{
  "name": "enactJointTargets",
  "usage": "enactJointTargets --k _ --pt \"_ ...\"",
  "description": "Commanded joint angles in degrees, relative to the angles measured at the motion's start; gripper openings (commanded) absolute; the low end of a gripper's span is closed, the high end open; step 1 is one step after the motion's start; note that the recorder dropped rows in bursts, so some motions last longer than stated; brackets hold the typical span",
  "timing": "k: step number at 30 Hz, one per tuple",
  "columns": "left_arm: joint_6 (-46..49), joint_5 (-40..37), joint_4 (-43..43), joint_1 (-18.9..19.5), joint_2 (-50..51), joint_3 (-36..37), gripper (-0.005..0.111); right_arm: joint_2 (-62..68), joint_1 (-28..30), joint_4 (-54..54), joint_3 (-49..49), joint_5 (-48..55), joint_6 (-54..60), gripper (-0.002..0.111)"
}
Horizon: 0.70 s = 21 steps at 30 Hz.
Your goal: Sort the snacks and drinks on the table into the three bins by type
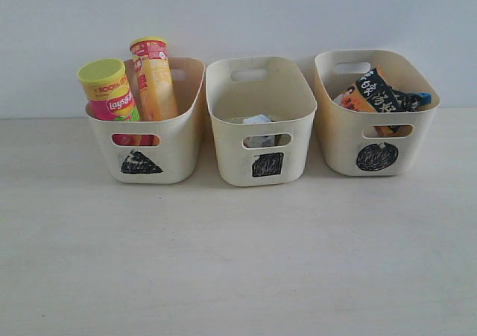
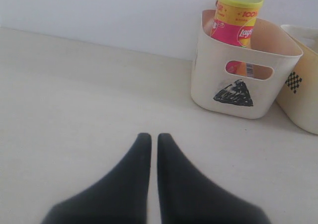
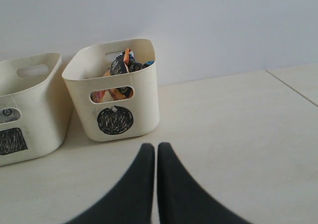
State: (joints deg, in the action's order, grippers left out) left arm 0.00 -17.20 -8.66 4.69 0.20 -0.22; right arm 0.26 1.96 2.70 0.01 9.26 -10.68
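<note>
Bins [image 1: 223, 146] beyond both closed grippers [image 2: 149, 136] [image 3: 150, 145]

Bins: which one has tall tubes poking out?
The triangle bin, leftmost in the exterior view: two chip tubes rise above its rim. The square bin and circle bin hold none.

Soft, even light fills all three views, bright but without glare on the pale table [image 1: 238, 261]. In the exterior view, faint diffuse shadows gather at the feet of the three bins [image 1: 227, 150] and in the gaps between them. The picture is mildly soft and the packaging print is smeared. In the wrist views, the left gripper [image 2: 154, 137] and right gripper [image 3: 156, 147], at lower centre, are dark, blurred silhouettes, while the bins behind stay sharp. The wall [image 1: 238, 16] reads cool blue-grey.
</note>
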Motion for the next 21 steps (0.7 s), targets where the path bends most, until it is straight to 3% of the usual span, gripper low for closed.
enactJointTargets --k 1,16,21 --pt "-0.43 0.02 0.35 -0.24 -0.2 0.22 0.004 -0.26 0.18 0.27 -0.01 -0.15 0.08 0.0" --pt "-0.43 0.02 0.35 -0.24 -0.2 0.22 0.004 -0.26 0.18 0.27 -0.01 0.76 0.34 0.0" --pt "-0.43 0.02 0.35 -0.24 -0.2 0.22 0.004 -0.26 0.18 0.27 -0.01 7.28 4.1 0.0"
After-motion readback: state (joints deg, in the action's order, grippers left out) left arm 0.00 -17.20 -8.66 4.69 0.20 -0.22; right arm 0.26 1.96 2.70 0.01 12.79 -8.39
